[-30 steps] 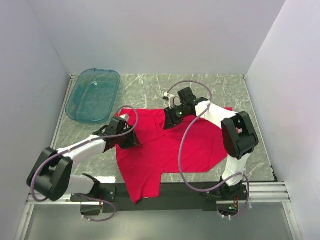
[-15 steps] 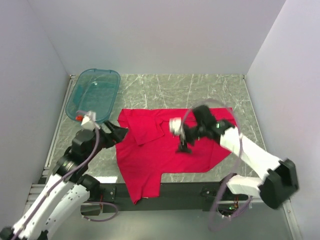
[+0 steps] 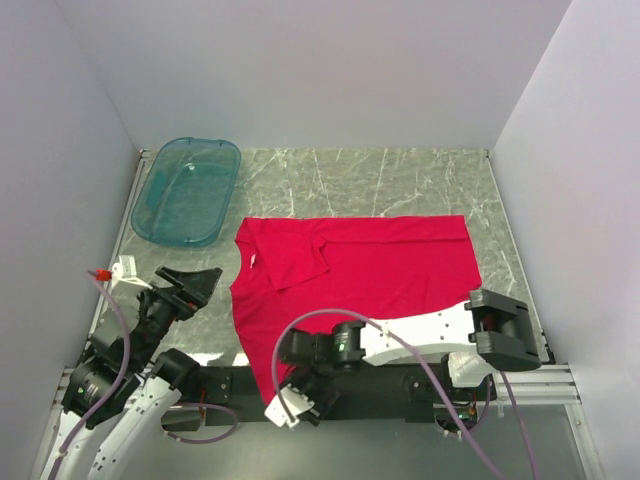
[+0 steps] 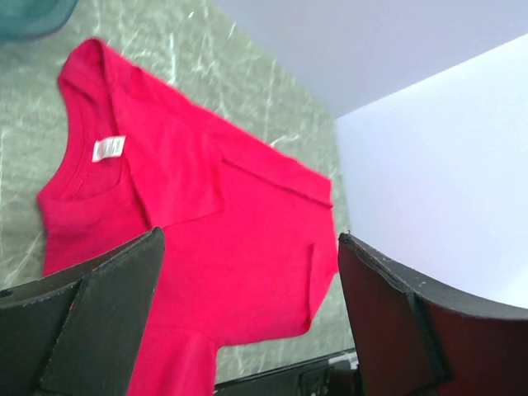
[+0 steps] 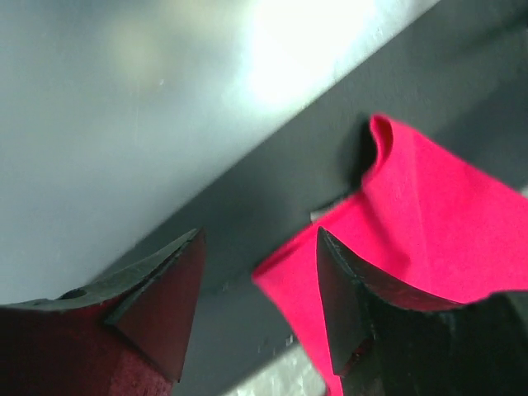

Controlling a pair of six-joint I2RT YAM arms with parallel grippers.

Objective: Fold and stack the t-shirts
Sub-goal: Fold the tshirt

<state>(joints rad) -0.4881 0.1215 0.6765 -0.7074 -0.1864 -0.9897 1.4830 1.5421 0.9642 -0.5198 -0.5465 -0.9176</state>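
Lying spread across the middle of the green-veined table (image 3: pixel 400 180), a red t-shirt (image 3: pixel 360 270) has its collar turned to the left, the white neck label (image 4: pixel 108 148) showing. One flap is folded in over the body beside the collar. A near-left part of the shirt trails over the table's near edge onto the black rail (image 5: pixel 247 198). The left gripper (image 3: pixel 203 287) hovers at the near left, just off the shirt's collar side, its jaws spread wide and holding nothing. The right arm lies low along the near edge. The right gripper (image 5: pixel 260 247) hangs over the rail with its jaws apart, and the trailing red corner lies beneath it, ungripped. A teal plastic tub (image 3: pixel 187 190) sits at the far left, close beside the shirt.
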